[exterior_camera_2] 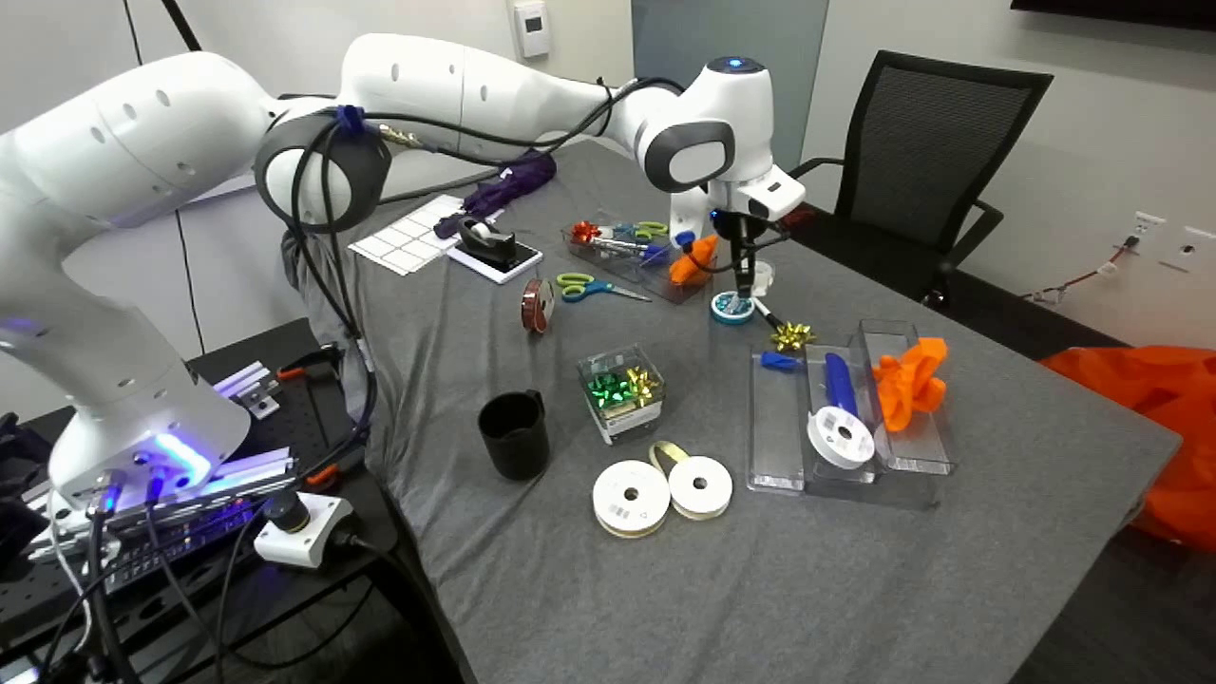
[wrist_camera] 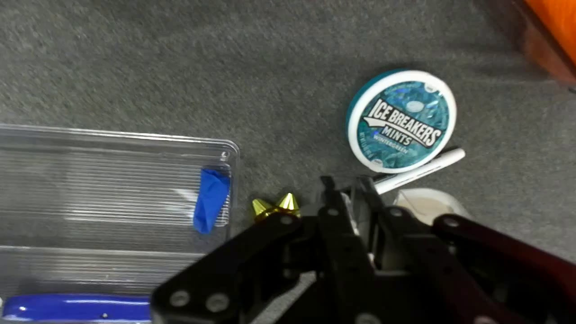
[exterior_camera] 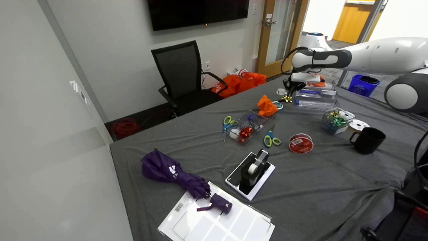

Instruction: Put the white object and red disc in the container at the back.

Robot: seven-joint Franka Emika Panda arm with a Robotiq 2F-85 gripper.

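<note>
One red ribbon spool (exterior_camera_2: 537, 306), which I take for the red disc, is on the table (exterior_camera_2: 665, 598) near the green-and-blue scissors (exterior_camera_2: 591, 287), and in an exterior view it looks to be standing on its rim, axle about level. From the pincer (wrist_camera: 345, 182) it lies well apart, back toward the robot's base (exterior_camera_2: 147, 437); the wrist view does not take it in. The clear three-lane tray (exterior_camera_2: 777, 427), probably the container meant, is near the fingers (wrist_camera: 337, 216), on their left in the wrist view. So fetching the spool should mean a reach away from the tray, then a carry past where the pincer now hangs.

The pincer is narrow, its fingers all but together; a pale sliver (wrist_camera: 350, 211) shows between them, and I cannot tell whether anything is gripped. Close by on the wrist view's right, partly covered by a finger, is a small white round thing (wrist_camera: 425, 206). It may be the white object, though the white ribbon spool (exterior_camera_2: 831, 446) at the tray's middle lane may be instead.

The fingers stand side by side across the wrist view. For an upright spool they would best straddle its flat faces, so a turn of the pincer seems likely.
</note>
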